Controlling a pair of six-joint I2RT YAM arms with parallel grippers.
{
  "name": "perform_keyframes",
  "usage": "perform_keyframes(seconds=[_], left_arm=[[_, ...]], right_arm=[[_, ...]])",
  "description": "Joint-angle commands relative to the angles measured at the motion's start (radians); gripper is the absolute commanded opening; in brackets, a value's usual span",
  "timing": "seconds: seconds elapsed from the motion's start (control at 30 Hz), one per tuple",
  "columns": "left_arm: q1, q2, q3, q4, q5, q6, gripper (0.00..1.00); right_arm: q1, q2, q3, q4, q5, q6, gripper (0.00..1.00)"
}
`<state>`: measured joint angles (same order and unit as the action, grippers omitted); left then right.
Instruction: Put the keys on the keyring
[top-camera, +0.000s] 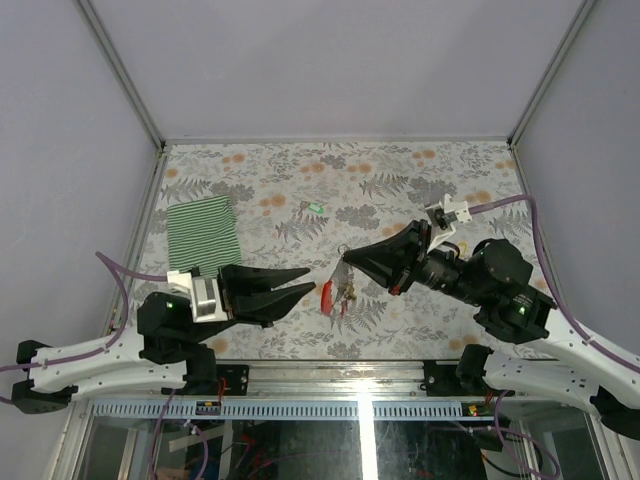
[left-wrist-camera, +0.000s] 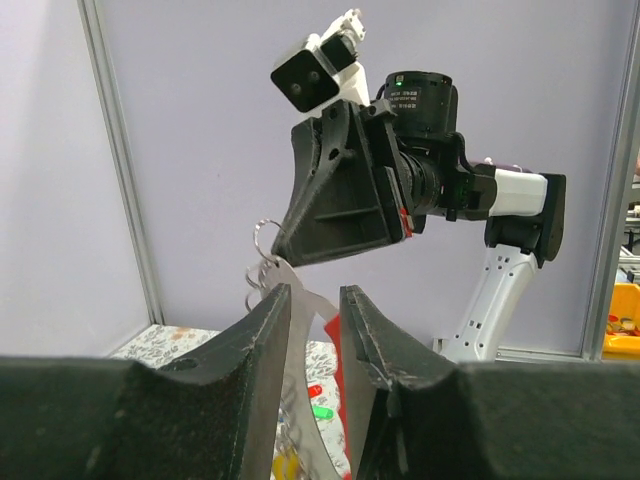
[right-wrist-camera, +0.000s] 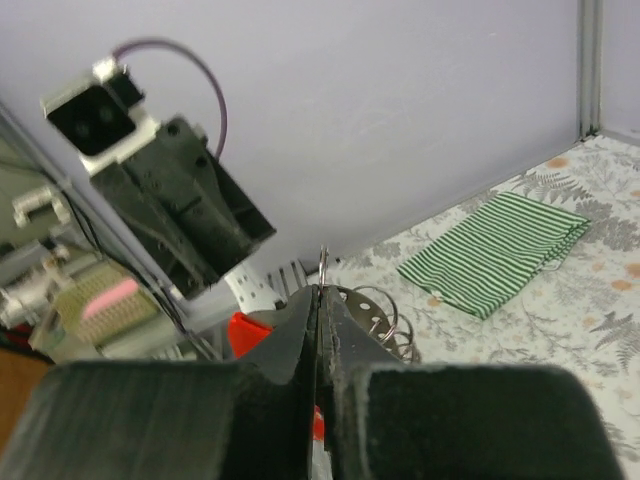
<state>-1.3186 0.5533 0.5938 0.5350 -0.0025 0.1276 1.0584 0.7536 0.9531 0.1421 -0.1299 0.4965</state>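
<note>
Top external: right claw (top-camera: 347, 263) clamps the hanging keyring (top-camera: 326, 296), just right of the slightly parted left claw (top-camera: 311, 279).

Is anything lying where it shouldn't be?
Yes. Tiny green-headed and red-headed metal keys lie loose on the flower-patterned table, apart from the metal ring of keys dangling from the right pincer.

No text, label or number is legible (the pale band on the motor housing (left-wrist-camera: 422, 88) is blurred)
</note>
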Motion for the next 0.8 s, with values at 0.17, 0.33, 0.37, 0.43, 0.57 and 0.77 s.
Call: perform_keyframes(seconds=[0.17, 0.33, 0.37, 0.43, 0.57, 0.77], left_arm=[[0.003, 0.009, 0.101, -0.143, 0.078, 0.086, 0.28], [0.003, 0.046, 0.182, -0.321, 0.062, 0.118, 0.3], [0.003, 0.058, 0.198, -0.356, 0.058, 0.125, 0.3], [0.003, 0.087, 0.231, -0.411, 0.048, 0.134, 0.31], [0.003, 0.15, 0.274, -0.462, 0.059, 0.158, 0.32], [0.002, 0.201, 0.28, -0.446, 0.1, 0.15, 0.33]], right_arm=[[0.006, 0.007, 0.181, -0.318, -0.242, -0.627, 0.0], [0.006, 0.073, 0.353, -0.625, -0.283, -0.779, 0.0], [0.006, 0.095, 0.407, -0.691, -0.285, -0.791, 0.0], [0.006, 0.144, 0.485, -0.81, -0.287, -0.801, 0.0], [0.006, 0.237, 0.605, -1.011, -0.283, -0.791, 0.0], [0.006, 0.327, 0.72, -1.199, -0.235, -0.786, 0.0]])
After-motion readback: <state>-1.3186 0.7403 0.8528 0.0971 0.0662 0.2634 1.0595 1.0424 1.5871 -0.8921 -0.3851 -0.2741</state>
